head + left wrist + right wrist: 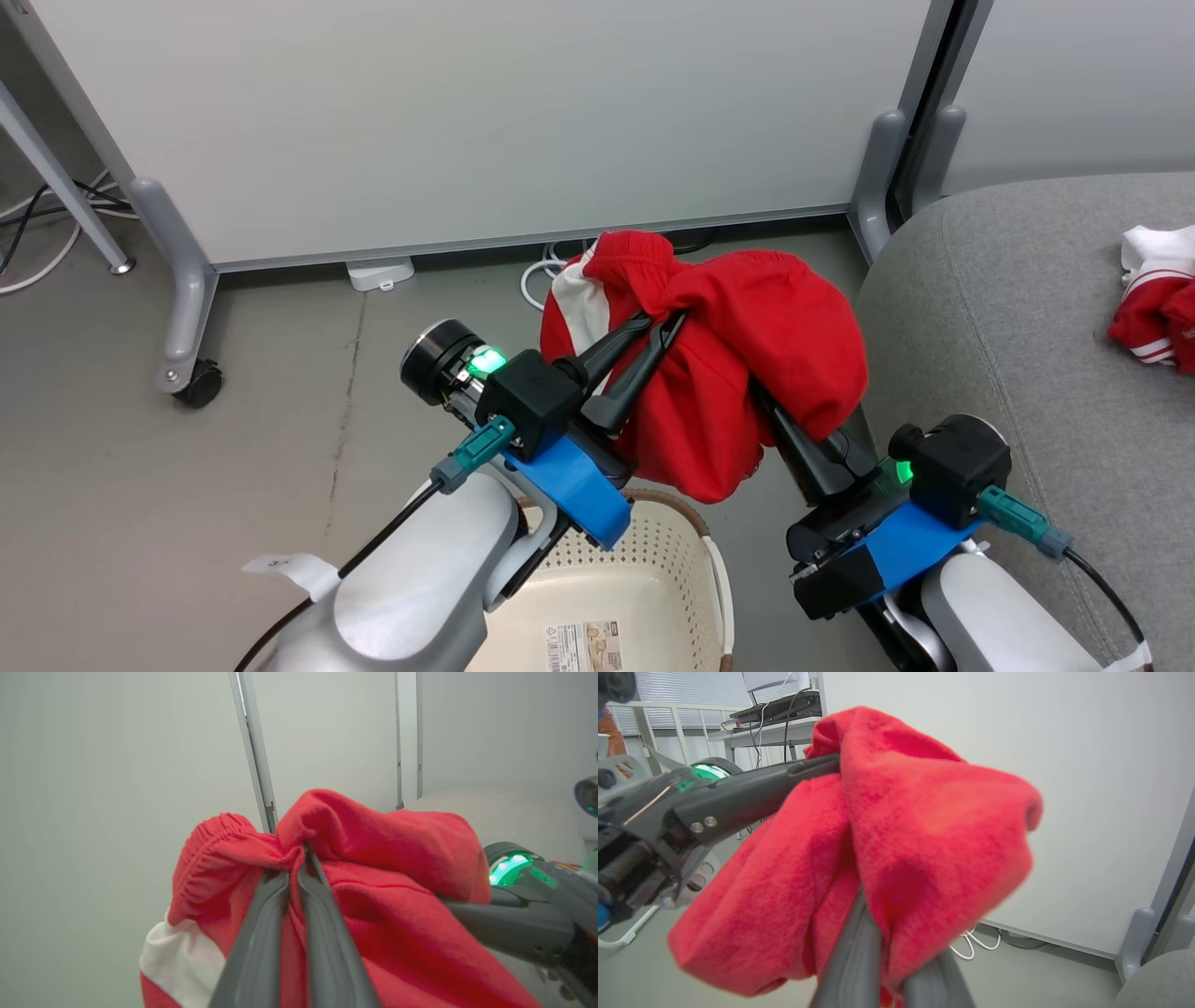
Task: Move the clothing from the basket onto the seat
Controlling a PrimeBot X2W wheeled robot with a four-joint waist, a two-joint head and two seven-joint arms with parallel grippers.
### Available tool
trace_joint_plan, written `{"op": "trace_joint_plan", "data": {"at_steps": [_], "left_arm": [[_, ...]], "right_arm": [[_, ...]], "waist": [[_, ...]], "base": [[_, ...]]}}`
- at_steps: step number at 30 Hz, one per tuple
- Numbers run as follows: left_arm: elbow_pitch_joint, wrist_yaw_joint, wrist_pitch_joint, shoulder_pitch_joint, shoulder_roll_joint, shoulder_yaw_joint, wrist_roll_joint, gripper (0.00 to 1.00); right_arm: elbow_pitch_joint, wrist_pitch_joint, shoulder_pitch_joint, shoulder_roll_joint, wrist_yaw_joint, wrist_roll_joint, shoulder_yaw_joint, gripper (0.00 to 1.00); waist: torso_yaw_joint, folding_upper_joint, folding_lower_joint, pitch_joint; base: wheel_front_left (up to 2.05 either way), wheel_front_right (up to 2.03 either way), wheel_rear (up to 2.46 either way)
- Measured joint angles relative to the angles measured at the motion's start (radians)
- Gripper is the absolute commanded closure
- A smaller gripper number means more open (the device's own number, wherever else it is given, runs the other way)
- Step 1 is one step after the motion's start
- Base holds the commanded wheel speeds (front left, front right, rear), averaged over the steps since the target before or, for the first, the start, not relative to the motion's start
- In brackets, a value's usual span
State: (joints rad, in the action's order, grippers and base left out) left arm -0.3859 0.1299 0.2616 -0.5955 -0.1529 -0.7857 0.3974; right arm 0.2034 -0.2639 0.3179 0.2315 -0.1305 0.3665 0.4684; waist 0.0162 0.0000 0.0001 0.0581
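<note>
Red clothing (775,317) hangs clenched in both left tool (665,320) and right tool (780,425).

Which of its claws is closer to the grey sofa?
The right gripper, just beside the seat; the left gripper is farther, over by the basket. Both clamp the red clothing.

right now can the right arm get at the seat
Probably yes: the seat lies just beside the right gripper with nothing between, though the left gripper also pinches the clothing it carries.
</note>
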Motion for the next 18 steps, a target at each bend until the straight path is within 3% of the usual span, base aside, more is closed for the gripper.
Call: {"op": "trace_joint_plan", "data": {"at_steps": [1, 2, 3, 18], "left_arm": [[0.0, 0.0, 0.0, 0.0, 0.001, 0.004, -0.001, 0.8], [0.0, 0.0, 0.0, 0.0, 0.001, 0.009, -0.004, 0.05], [-0.001, 0.0, 0.0, 0.0, 0.002, 0.012, -0.007, 0.0], [-0.009, 0.0, 0.0, 0.0, 0.008, 0.035, -0.036, 0.0]], "right_arm": [[-0.001, 0.0, 0.0, 0.0, 0.0, -0.001, -0.002, 1.0], [-0.002, 0.0, 0.0, 0.0, 0.0, -0.002, -0.003, 1.0], [-0.003, 0.0, 0.0, 0.0, 0.0, -0.002, -0.005, 1.0], [-0.01, 0.0, -0.003, -0.003, 0.0, -0.006, -0.028, 1.0]], "waist": [[0.0, 0.0, 0.0, 0.001], [0.001, 0.0, -0.0001, 0.002], [0.002, 0.0, 0.0, 0.003], [-0.006, 0.0, -0.0001, 0.02]], "base": [[0.0, 0.0, 0.0], [0.0, 0.0, 0.0], [0.0, 0.0, 0.0], [0.0, 0.0, 0.0]]}}
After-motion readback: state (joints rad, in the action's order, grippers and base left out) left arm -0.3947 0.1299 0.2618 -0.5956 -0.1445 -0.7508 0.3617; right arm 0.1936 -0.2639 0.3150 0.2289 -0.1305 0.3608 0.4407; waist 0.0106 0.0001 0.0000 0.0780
